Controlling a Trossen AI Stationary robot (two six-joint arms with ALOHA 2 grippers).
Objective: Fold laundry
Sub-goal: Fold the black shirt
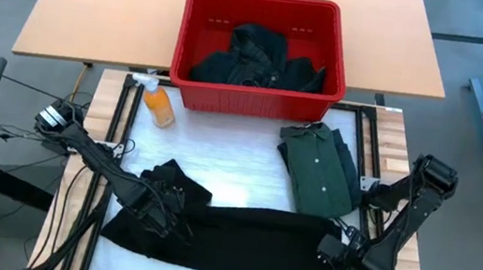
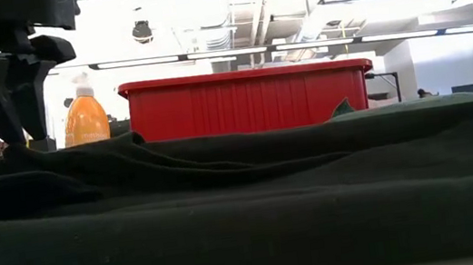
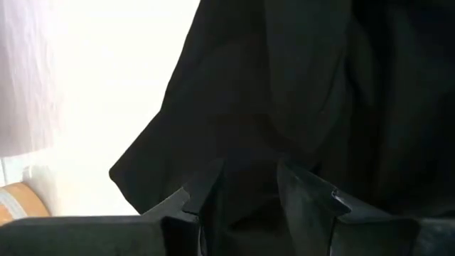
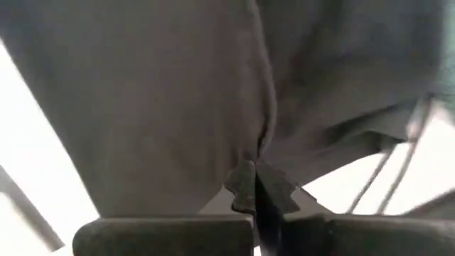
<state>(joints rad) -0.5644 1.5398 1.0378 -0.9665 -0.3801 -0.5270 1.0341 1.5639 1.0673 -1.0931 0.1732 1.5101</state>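
Laundry is spread across three places: a black garment (image 1: 237,234) lies flat at 6 o'clock on the table (image 1: 245,178), a folded green shirt (image 1: 317,169) is set at 3 o'clock, and more dark clothes (image 1: 256,61) wait in the red basket (image 1: 188,42) at 12 o'clock. The left pincer (image 1: 161,204) is open over the black garment's left end with its fingers apart; the right pincer (image 1: 338,253) is clenched on its right edge. One piece seems done, this fold barely begun. No readable writing is seen.

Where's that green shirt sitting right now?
From above, the green shirt lies folded on the table's right side, just in front of the red basket and beside the spread black garment.
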